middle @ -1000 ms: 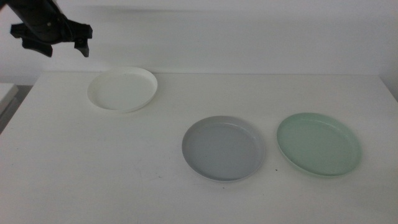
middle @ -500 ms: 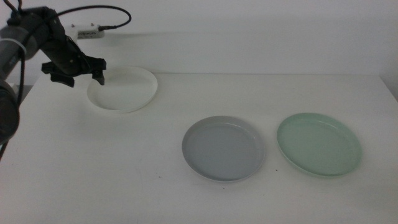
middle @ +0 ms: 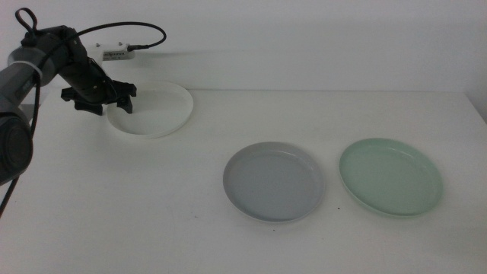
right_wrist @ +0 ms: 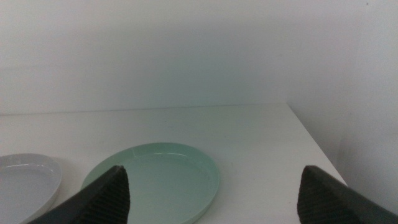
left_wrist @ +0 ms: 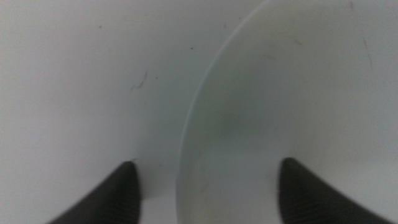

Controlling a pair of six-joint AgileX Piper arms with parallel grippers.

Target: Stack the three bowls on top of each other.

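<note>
The white bowl (middle: 151, 109) sits at the table's far left. My left gripper (middle: 103, 105) is open and low over its left rim, one jaw outside the rim and one over the inside, as the left wrist view shows with the white bowl (left_wrist: 286, 106) filling the right part of the picture. The pale grey bowl (middle: 273, 181) lies near the table's middle, and the mint green bowl (middle: 390, 175) is just to its right. The right wrist view shows the green bowl (right_wrist: 155, 183) and part of the grey bowl (right_wrist: 25, 186) ahead of my open right gripper (right_wrist: 211, 199), which is out of the middle view.
A cable and a small white box (middle: 114, 53) are mounted on my left arm. The table's right edge (middle: 475, 114) runs close to the green bowl.
My left gripper has come down from above the table's far left corner and moved right, ending low at the white bowl's left rim. The bowls have not moved.
</note>
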